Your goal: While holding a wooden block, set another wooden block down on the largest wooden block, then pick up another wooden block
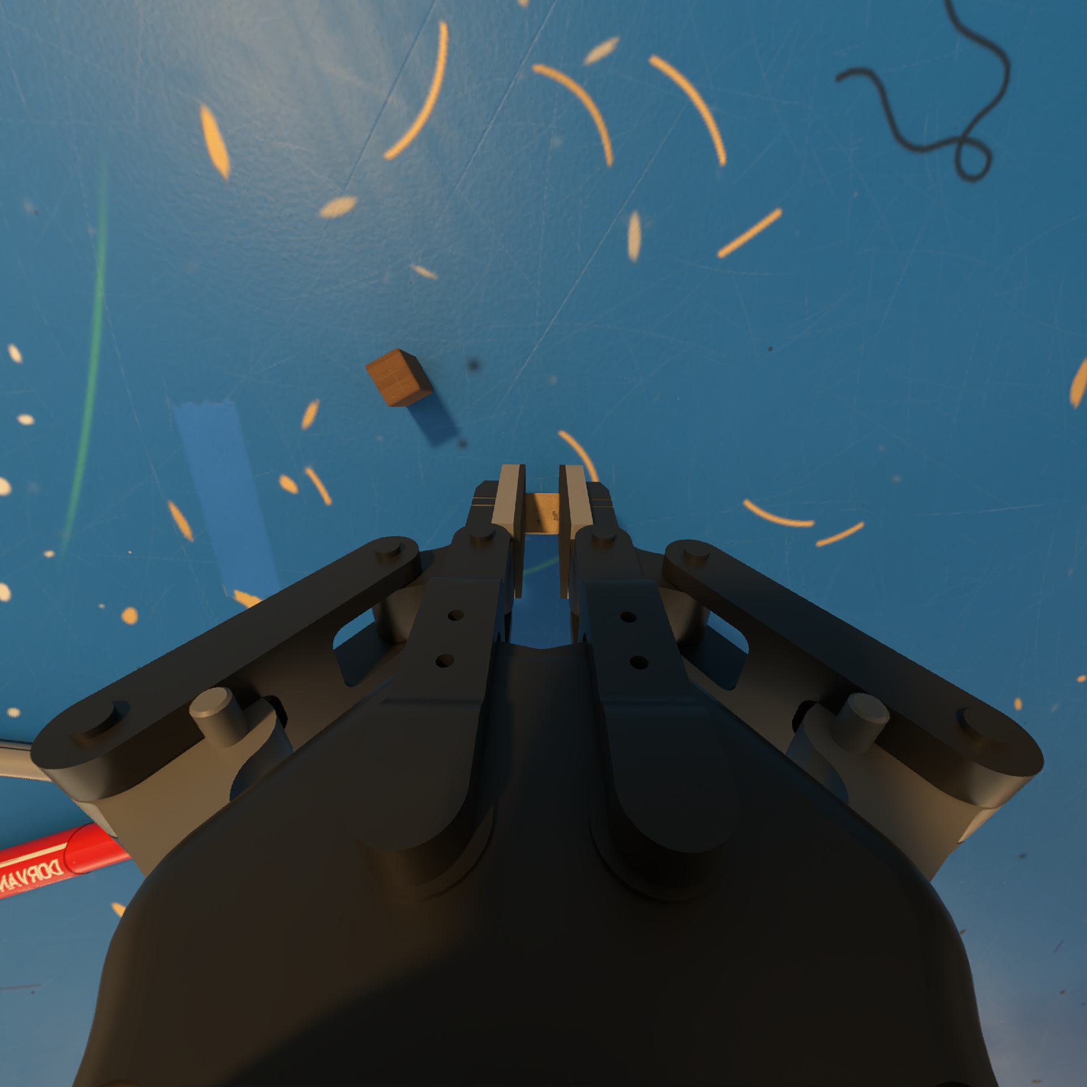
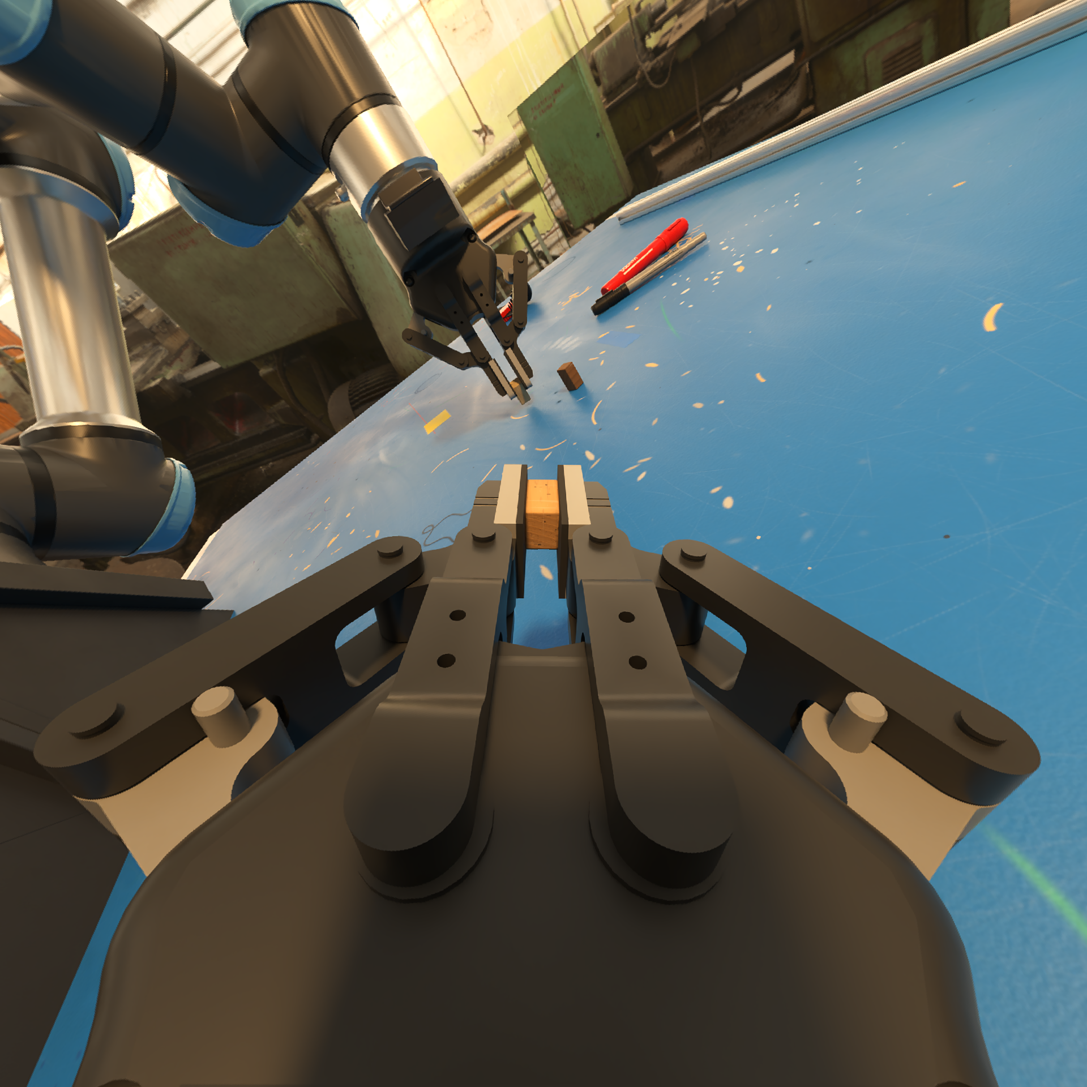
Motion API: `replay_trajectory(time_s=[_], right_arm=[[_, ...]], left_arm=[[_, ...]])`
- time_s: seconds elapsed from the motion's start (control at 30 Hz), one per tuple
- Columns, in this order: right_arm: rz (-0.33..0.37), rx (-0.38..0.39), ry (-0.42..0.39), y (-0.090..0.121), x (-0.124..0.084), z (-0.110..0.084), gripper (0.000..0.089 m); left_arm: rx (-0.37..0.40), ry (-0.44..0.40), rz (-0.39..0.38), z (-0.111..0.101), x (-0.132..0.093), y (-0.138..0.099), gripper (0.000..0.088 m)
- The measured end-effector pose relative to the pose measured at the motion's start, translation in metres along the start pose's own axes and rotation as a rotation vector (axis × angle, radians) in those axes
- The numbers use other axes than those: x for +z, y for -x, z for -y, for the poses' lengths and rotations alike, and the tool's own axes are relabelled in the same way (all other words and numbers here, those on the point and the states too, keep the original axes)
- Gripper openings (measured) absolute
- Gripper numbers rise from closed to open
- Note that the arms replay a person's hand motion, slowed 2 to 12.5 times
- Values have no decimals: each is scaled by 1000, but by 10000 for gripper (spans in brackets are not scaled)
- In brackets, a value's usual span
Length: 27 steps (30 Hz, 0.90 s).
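Observation:
My left gripper [image 1: 542, 491] is shut on a small pale wooden block [image 1: 542, 513], held a little above the blue table. A darker brown wooden block [image 1: 399, 377] lies on the table ahead and to the left of it. My right gripper [image 2: 542, 491] is shut on a light orange wooden block [image 2: 542, 512], held above the table. In the right wrist view the left gripper [image 2: 516, 385] shows farther off with its block [image 2: 516, 386] between the fingers, and the brown block [image 2: 570, 376] lies just right of it.
A red marker [image 2: 645, 255] and a black-and-grey marker [image 2: 648, 274] lie side by side far back on the blue table [image 2: 853, 441]. The red marker [image 1: 56, 862] also shows at the left wrist view's lower left. A yellow tape piece [image 2: 437, 421] lies near the table's left edge.

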State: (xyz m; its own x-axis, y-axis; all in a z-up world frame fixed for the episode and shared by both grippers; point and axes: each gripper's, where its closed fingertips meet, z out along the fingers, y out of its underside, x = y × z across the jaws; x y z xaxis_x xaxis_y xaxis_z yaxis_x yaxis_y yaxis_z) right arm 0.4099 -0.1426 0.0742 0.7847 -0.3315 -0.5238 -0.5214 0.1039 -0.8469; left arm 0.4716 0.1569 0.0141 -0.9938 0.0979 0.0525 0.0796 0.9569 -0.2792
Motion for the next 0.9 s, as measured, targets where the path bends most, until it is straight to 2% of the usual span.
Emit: replay_trajectory(time_s=[0.33, 0.57, 0.73, 0.9], right_arm=[[8, -10, -5, 1, -1, 1, 89], [17, -22, -9, 3, -1, 1, 89], [21, -27, -11, 4, -1, 1, 89], [27, -28, -14, 5, -2, 1, 89]], left_arm=[[-66, 14, 17, -1, -6, 2, 100], [-112, 16, 131, 1, -28, 10, 100], [-170, -63, 235, 20, -54, 13, 100], [-199, -210, 296, 58, -79, 4, 100]])
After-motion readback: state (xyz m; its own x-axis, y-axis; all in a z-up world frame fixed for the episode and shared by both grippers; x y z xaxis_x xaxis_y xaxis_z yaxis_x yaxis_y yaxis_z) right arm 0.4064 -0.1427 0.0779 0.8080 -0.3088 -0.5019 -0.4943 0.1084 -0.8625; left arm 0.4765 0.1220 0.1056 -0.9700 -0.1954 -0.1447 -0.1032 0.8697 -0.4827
